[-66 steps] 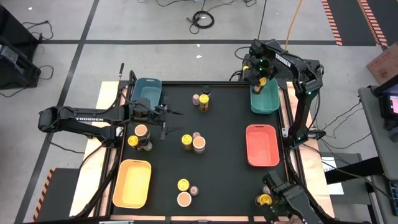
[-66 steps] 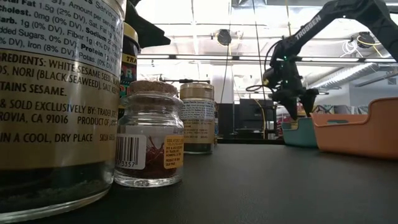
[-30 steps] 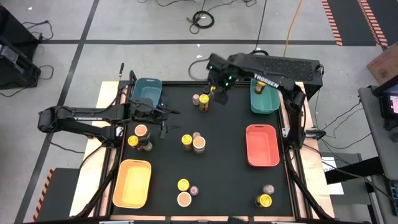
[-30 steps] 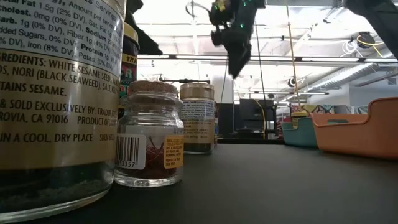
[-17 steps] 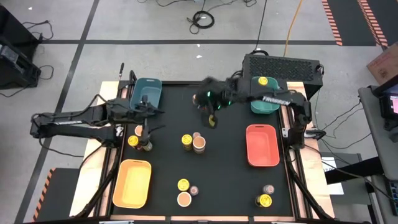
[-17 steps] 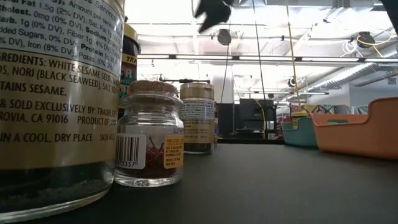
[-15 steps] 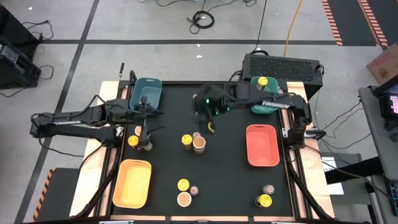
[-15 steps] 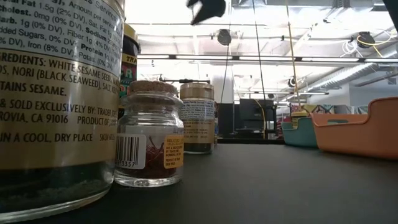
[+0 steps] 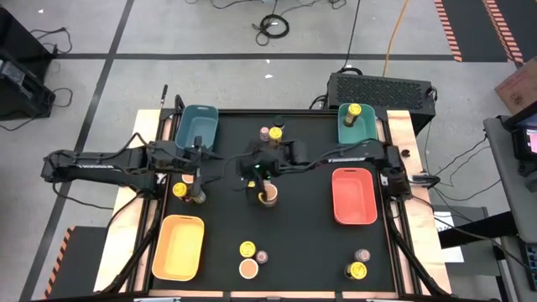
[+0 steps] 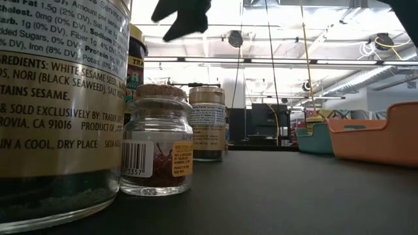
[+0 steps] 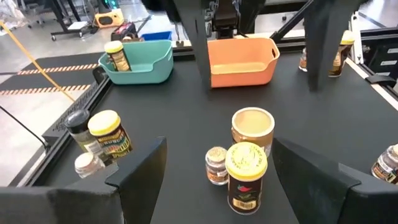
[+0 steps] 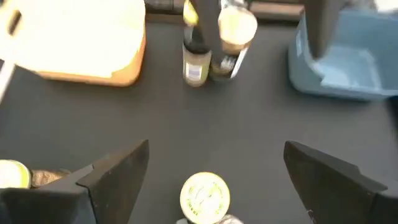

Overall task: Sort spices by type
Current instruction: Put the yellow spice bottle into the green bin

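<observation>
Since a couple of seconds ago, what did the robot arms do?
The right gripper swung from the green tray at the back right to the table's middle; its jaws stand open over a yellow-lidded jar. The dropped-off jar sits in that tray. The left gripper drew back a little toward the left edge. Other jars and trays stayed put.

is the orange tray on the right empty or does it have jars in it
Empty. From above, the orange tray shows only its bare floor, no jar inside. The green tray behind it holds one yellow-lidded jar.
</observation>
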Controlling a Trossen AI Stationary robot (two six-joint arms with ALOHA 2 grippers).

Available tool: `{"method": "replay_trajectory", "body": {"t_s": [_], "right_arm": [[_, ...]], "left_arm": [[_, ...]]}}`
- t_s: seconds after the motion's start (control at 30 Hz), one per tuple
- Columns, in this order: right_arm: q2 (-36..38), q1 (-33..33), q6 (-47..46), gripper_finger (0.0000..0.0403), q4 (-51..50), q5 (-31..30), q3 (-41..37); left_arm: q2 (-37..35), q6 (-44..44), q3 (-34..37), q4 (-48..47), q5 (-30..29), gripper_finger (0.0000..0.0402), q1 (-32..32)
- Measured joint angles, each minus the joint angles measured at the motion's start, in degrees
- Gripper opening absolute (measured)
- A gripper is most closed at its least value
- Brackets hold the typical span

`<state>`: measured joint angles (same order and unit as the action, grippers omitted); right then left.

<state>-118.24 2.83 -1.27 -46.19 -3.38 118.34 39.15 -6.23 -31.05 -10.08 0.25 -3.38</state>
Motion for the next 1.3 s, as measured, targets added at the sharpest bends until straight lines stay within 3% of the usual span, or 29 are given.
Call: {"method": "replay_trajectory", "body": {"t_s": [0.2, 0.33, 0.6, 1.3], "right_arm": [[-2.86, 1.53, -3.09, 0.0366, 0.39, 0.11, -0.02], [-3.91, 2.01, -3.92, 0.0366, 0.92, 0.32, -0.02], [-4.47, 1.9, -5.13, 0.0366, 0.55, -2.35, 0.02], [-9.06, 1.37, -8.91, 0.0366, -5.11, -5.92, 0.07]], "left_arm": [[-1.15, 2.48, 7.25, 9.27, -0.13, 0.029, -0.02], [-4.04, 1.41, 7.61, 10.72, -0.55, 0.029, -0.13], [-10.15, 1.38, 7.61, 5.52, -0.57, 0.029, -0.13], [-10.53, 1.43, 7.59, 4.54, -0.44, 0.029, -0.13]]}}
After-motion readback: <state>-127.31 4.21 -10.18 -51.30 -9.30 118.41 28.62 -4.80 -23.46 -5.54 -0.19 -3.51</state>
